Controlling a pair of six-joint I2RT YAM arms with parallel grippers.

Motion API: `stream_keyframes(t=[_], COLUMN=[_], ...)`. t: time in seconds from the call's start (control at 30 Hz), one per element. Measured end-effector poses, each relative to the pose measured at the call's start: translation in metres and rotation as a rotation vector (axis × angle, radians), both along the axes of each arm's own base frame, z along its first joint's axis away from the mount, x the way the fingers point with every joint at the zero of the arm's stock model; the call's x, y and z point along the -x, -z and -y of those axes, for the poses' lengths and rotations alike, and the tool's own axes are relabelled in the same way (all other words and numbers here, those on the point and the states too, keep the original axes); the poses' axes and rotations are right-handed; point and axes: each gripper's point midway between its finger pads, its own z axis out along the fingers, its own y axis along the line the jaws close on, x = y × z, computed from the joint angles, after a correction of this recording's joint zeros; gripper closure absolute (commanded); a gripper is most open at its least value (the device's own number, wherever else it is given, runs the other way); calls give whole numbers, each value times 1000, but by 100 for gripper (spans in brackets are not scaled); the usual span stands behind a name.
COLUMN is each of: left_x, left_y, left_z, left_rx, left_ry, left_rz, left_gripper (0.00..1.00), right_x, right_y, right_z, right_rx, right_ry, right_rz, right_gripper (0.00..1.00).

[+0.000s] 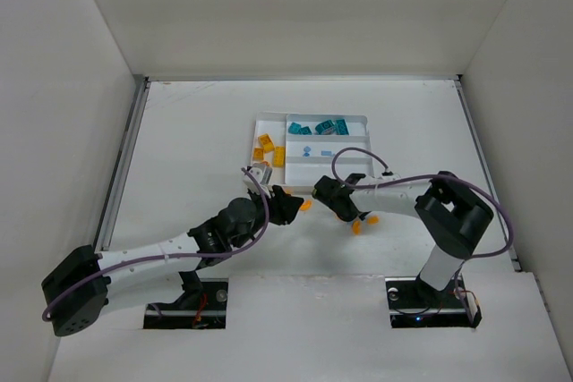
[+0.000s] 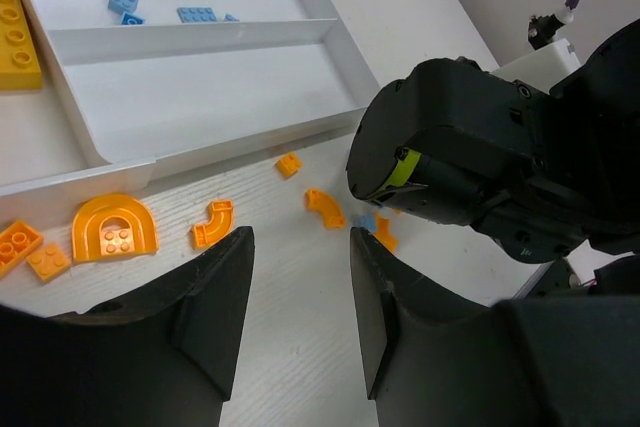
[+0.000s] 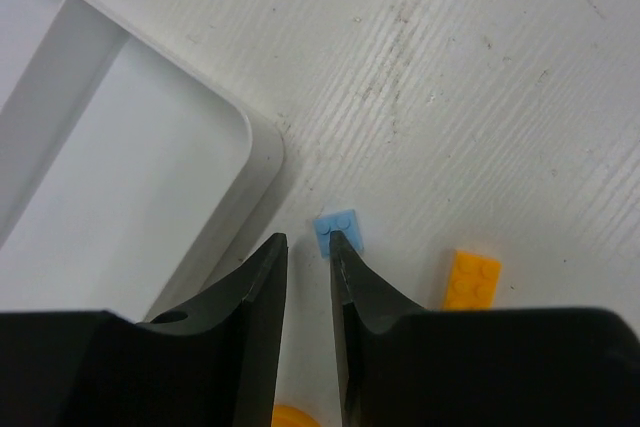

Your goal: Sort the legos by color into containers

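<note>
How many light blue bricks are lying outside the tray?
1 brick: on the table beside the tray corner, at the right claw tip. Arms may hide others.

White walls (image 1: 269,6) enclose a scuffed, seemingly wood-grained white table (image 1: 197,131).

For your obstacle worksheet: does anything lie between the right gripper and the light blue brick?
Nothing visible does: the light blue brick lies at the right gripper's fingertips, the orange brick off to one side.
</note>
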Motion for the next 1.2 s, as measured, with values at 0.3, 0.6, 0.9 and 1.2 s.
stream_keyframes(t=[0.3, 0.6, 0.9, 1.2], left_x=[0, -6, -6, -9], left_y=[0, 2, 7, 18], left_z=[0, -6, -4, -5], left_rx=[0, -11, -25, -55], left_ry=[-1, -32, -30, -35], left_rz=[0, 3, -4, -21], left_gripper=[60, 60, 60, 60], right_x=[6, 19, 27, 22], right_y=[-2, -9, -15, -4], right_z=[-41, -67, -70, -56], right_rx=[-42, -47, 28, 108], right_ry=[-124, -234, -346, -381], right_rz=[33, 14, -27, -88], right_gripper=[72, 60, 51, 52])
